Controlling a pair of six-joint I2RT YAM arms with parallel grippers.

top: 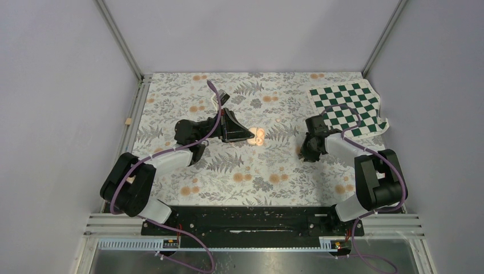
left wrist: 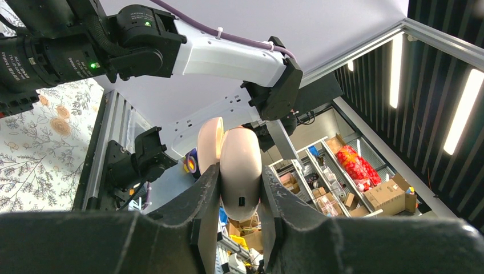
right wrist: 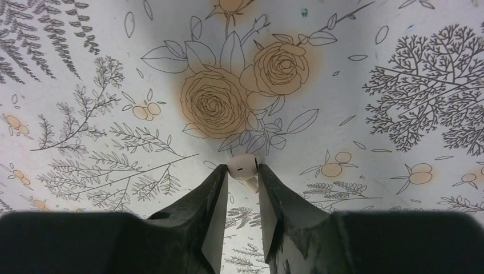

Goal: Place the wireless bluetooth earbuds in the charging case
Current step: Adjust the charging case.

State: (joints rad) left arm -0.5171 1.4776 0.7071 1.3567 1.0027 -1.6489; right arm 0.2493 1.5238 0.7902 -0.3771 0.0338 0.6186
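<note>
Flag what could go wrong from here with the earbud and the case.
1. The right claw pinches the earbud only at its very tips, on a rounded shell close over the flowered cloth; it may pop out or twist on lifting.
2. The left claw clamps the open charging case by its smooth rounded body; pressing a bud in could make it slip or pivot.

The peach charging case [left wrist: 241,171] is clamped lid-open at its sides, a tiny cream earbud [right wrist: 242,166] pinched at its rounded head
</note>
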